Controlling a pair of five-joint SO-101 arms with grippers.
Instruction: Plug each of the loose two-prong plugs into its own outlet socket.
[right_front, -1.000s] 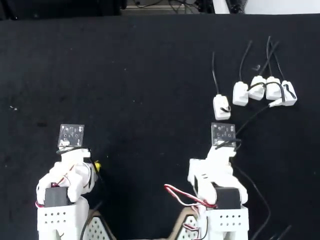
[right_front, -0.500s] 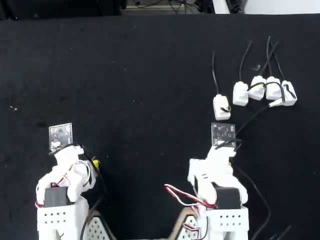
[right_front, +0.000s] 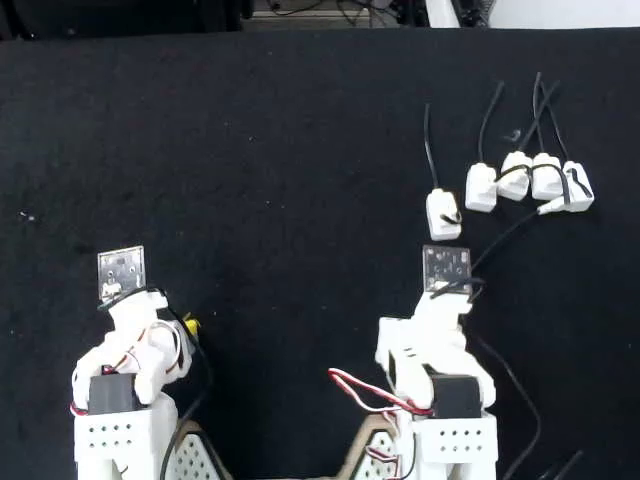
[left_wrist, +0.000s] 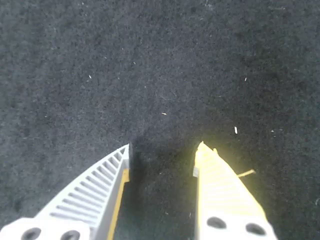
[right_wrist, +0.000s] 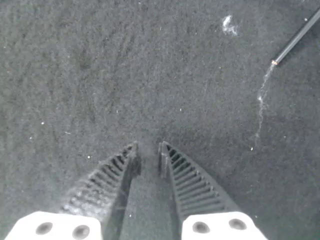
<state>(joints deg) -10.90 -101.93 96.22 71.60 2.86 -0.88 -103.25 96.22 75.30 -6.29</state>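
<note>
Left hand (left_wrist: 162, 150) released, empty; right hand (right_wrist: 147, 147) barely parted, empty; plugs (right_front: 481, 187) loose on table (right_front: 250, 150).

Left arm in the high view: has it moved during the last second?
Yes: the left arm swung leftward in the picture, away from the stationary right arm.

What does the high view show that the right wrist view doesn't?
High view's own: the left arm, the right arm and the white plugs at the far right. Right wrist view's own: the right gripper up close, its fingers narrowly parted and holding nothing, plus a fleck of lint. Shared: the black cloth and, probably the same one, a black cord near the right arm.
</note>
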